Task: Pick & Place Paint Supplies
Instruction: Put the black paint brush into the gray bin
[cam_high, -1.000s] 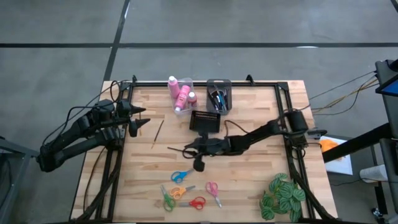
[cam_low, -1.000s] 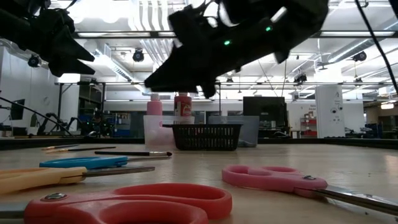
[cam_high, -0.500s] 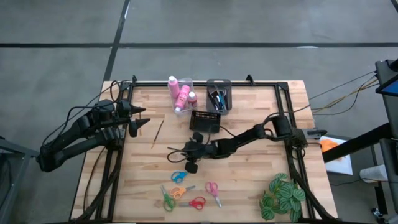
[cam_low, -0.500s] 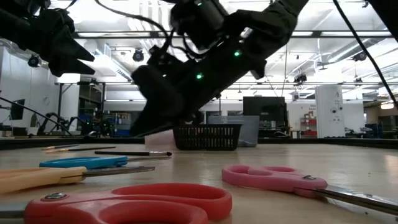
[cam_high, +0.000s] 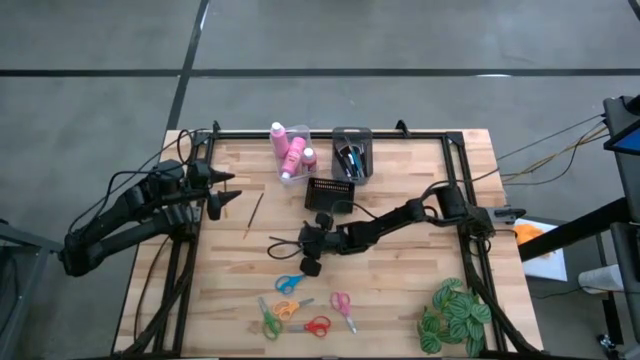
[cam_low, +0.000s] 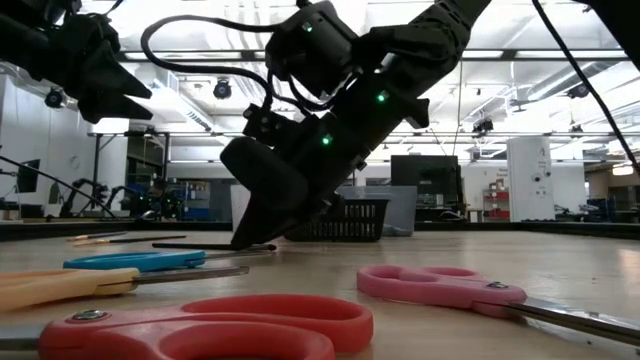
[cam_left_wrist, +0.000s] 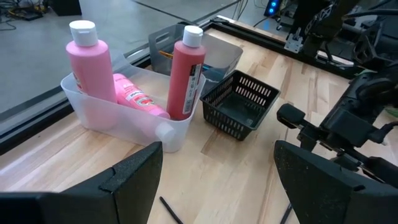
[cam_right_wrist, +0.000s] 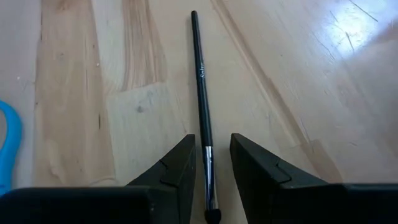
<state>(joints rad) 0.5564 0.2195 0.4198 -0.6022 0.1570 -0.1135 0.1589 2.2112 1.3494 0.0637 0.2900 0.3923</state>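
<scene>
A thin black paintbrush (cam_right_wrist: 202, 87) lies flat on the wooden table (cam_high: 400, 270). My right gripper (cam_right_wrist: 211, 165) is low over it, slanting down, and open. Its two fingers stand on either side of the brush's metal ferrule near the bristle end, with a gap on each side. In the high view this gripper (cam_high: 302, 250) is at the table's middle, and the brush (cam_high: 282, 241) runs left from it. My left gripper (cam_high: 234, 189) waits open, raised at the far left. Three pink bottles (cam_left_wrist: 186, 71) stand or lean in a clear bin (cam_high: 290, 152).
A wooden brush (cam_high: 254, 214) lies left of the middle. Several coloured scissors (cam_high: 300, 305) lie toward the near edge. A black basket (cam_high: 331, 192) and a grey bin (cam_high: 351, 155) of brushes stand at the far middle. A leafy plant (cam_high: 455, 315) sits at the near right.
My right gripper has come down toward the table and gone a little left, and has tipped more steeply downward. Its fingers now stand either side of the black paintbrush, whose place has not changed.
</scene>
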